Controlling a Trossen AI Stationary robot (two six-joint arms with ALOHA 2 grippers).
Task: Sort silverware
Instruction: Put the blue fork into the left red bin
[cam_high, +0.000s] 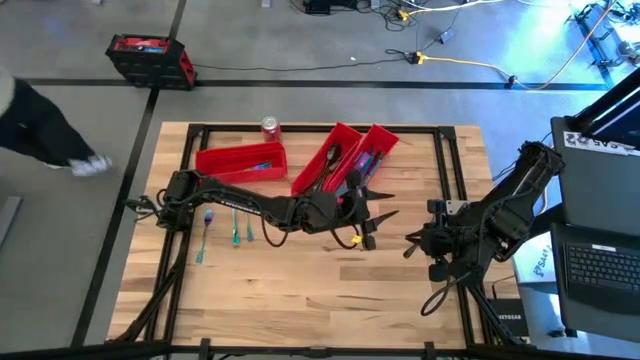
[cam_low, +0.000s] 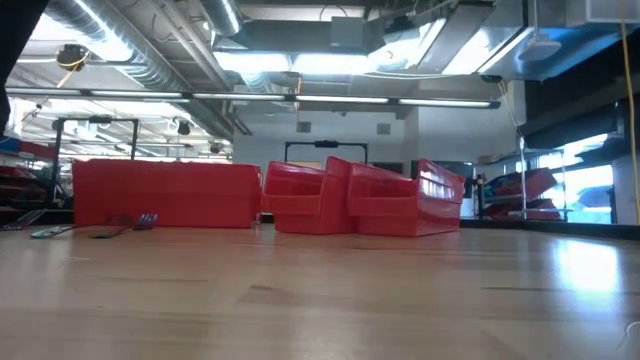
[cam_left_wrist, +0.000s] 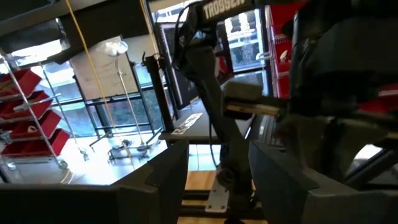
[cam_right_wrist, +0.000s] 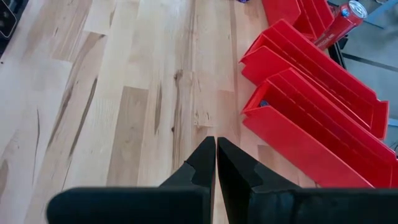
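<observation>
Left gripper (cam_high: 383, 203) is hovering over mid-table, just in front of the two angled bins (cam_high: 350, 150), pointing toward the right arm. In the left wrist view its fingers (cam_left_wrist: 168, 180) are standing apart with nothing showing between them, so it is reading as partly open and empty. Right gripper (cam_right_wrist: 216, 155) is waiting at the table's right side, fingers pressed together, holding nothing.

Loose silverware (cam_high: 235, 230) is lying on the wood near the left arm's base, in front of the third bin (cam_high: 240, 160); three slender pieces are showing, well apart from the left gripper. Some pieces are already sitting inside the angled bins. A can (cam_high: 269, 127) is standing behind the bins.

Step in hand, as a guess: going back for the next piece.

Doing it well:
- Swinging back over the loose pieces and tilting the fingers down first.
- Picking the outermost piece, so neighbours are not getting nudged.
- Lining the fingers across the handle, near its middle, not along it.
- Coming down until the tips are nearly touching wood; the pieces are thin and flat.
- Closing slowly and lifting straight, then checking the type before choosing a bin.
</observation>
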